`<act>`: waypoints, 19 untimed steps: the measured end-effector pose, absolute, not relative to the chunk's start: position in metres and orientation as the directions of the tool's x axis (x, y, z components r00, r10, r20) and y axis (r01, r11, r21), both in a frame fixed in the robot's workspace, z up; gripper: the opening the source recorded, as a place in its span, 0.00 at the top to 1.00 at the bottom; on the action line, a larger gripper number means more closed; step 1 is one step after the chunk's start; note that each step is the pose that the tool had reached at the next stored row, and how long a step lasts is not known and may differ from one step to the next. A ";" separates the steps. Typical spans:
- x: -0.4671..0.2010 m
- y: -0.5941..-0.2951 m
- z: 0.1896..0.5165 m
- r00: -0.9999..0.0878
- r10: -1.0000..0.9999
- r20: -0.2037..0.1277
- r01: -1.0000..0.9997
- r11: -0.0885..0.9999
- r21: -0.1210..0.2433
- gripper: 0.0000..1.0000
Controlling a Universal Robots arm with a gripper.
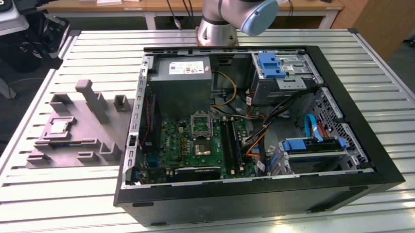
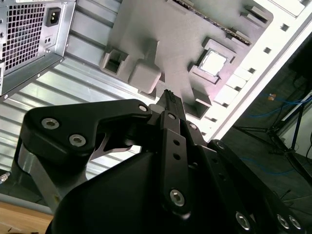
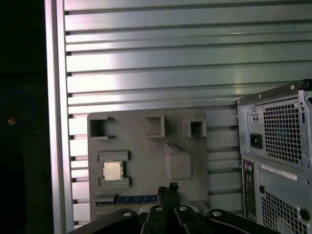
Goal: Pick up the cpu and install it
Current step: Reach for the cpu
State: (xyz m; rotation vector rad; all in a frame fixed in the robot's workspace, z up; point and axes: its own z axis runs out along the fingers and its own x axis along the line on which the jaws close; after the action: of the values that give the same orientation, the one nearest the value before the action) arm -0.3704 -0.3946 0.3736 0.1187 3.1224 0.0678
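Step in hand: the pick-up, as I judge it; nothing is lifted yet.
Task item: the cpu, flat in a square pocket of the grey tray.
Tray position: on the bench, at the exterior view's left, just beside the open computer case.
Tool: the gripper, hanging over the tray, near the cpu but not above it; an upright block is closer to its tips.
Jaws: drawn together, nothing between them.
Destination: the socket, metal-framed, on the green board inside the case, well apart from the cpu.
Handling advice: centre the jaws over the chip and open them enough to span two opposite edges. Lower straight between the pocket walls, close gently on the rim and keep the chip level.
Risk: a skewed descent may catch a pocket wall or tip the chip.
Exterior view supplies: socket, case interior, tray-to-case layout.
Wrist views supply: the jaws set against tray, block and cpu at close range.
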 end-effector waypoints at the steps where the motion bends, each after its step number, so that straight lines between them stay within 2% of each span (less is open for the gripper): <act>1: -0.371 -0.395 0.374 -0.997 0.076 -0.015 0.076 0.996 0.044 0.89; 19: -0.378 -0.395 0.373 -0.997 0.076 -0.015 0.076 0.996 0.044 0.89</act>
State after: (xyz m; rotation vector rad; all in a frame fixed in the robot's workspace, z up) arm -0.3784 -0.3946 0.3734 0.1187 3.1224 0.0678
